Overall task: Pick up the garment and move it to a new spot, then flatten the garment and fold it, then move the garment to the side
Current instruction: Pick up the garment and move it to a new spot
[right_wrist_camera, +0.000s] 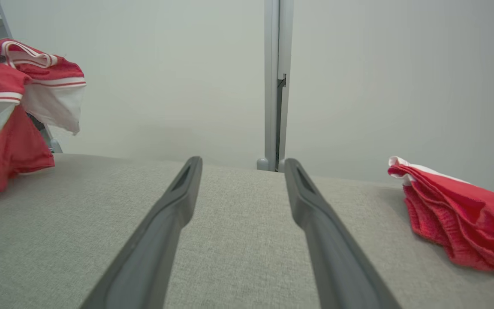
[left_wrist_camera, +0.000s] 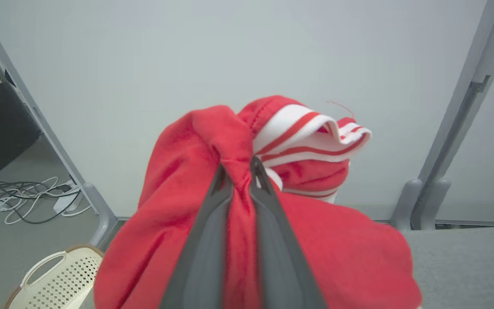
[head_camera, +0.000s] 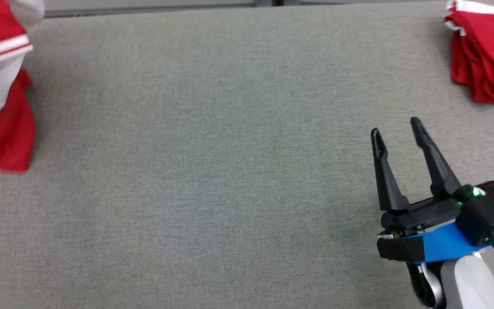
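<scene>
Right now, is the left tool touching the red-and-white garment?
Touching. The left wrist view shows the left tool shut on a bunched fold of the garment, with red cloth squeezed through its closed grip.

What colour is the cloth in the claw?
Red fabric garment with white red-striped trim; clearest in left wrist view.

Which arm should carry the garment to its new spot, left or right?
Left. The left claw is shut on a fold of the red garment. The right claw is open and empty above the table.

Red garment [left_wrist_camera: 178, 180] with white, red-striped trim, grey tabletop [head_camera: 212, 171], black right tool [head_camera: 395, 126], blue band
</scene>
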Motion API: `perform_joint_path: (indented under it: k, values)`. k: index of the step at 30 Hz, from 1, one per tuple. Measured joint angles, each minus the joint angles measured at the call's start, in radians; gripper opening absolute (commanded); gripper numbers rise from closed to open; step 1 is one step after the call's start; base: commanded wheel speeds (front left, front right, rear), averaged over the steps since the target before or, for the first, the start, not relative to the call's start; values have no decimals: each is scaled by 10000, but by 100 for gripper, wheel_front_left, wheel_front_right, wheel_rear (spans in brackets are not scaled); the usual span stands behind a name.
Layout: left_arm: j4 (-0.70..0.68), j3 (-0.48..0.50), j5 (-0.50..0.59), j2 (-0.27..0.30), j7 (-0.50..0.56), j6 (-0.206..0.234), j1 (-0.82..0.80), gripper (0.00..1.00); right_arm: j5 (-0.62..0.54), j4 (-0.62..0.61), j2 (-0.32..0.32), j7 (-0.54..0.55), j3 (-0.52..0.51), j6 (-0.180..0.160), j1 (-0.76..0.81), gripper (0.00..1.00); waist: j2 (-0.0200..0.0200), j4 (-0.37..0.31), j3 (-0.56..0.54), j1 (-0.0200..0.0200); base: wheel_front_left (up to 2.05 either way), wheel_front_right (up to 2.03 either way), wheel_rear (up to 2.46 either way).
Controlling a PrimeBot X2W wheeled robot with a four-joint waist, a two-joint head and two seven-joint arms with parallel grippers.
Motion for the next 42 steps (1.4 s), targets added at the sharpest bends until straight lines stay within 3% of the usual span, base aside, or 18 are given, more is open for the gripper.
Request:
perform_joint_path:
  k: [7, 16, 22, 28, 42]
  values:
    - [-1812, -995, 40, -245, -491, 0, -429, 0, 259, 570, 73, -297, 146, 0, 250, 100, 0, -751, -652, -1, 0, 0, 0]
    - [-4782, -2282, -499, -727, 10, 0, -868, 0, 1181, 1172, 92, -562, 364, 0, 398, 100, 0, -2150, -1070, -1, 0, 0, 0]
    - [-5985, -3336, -589, -1244, 347, -2, -892, 0, 1593, 1486, 94, -602, 596, 0, 390, 100, 0, -2926, -1147, -1, 0, 0, 0]
    - [-6232, -4176, -813, -1601, 424, -2, -11, 0, 1762, 1419, 94, -610, 594, 0, 387, 100, 0, -3195, -1228, 0, 0, 0, 0]
    - [-4993, -5302, -1252, -2109, -485, 334, 3995, 0, 1705, 1484, 98, -621, 479, 0, 503, 100, 0, -2546, -1275, 0, 0, 0, 0]
